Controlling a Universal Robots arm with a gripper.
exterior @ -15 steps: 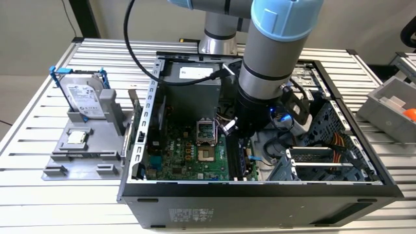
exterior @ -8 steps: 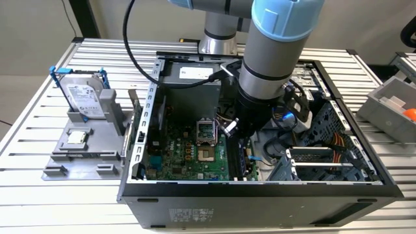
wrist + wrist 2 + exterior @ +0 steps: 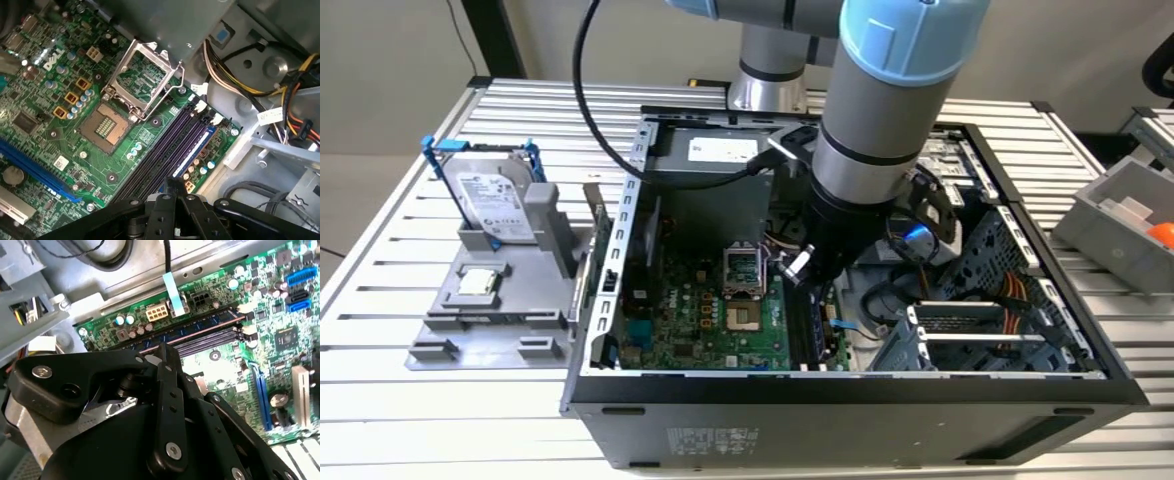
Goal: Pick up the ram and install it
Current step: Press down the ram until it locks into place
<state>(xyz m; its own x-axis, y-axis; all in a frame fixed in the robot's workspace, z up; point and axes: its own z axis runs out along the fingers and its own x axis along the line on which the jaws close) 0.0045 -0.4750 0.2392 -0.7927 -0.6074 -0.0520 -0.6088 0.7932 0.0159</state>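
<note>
Ram (image 3: 194,148) — seated in slot | just below end effector (image 3: 172,187) — grip state unclear

The arm (image 3: 874,130) reaches steeply down from above — grey tube, blue joint cap — ending in a dark wrist. The black pincer (image 3: 803,268) points downward; whether its tips are apart or together cannot be made out.

A robotics lab or test bench; a slatted metal table (image 3: 440,420) carries an opened PC case (image 3: 854,405) with its motherboard (image 3: 707,320) bare; a grey fixture (image 3: 494,300) holds a hard drive (image 3: 491,200); parts bins (image 3: 1127,215) stand nearby.
</note>
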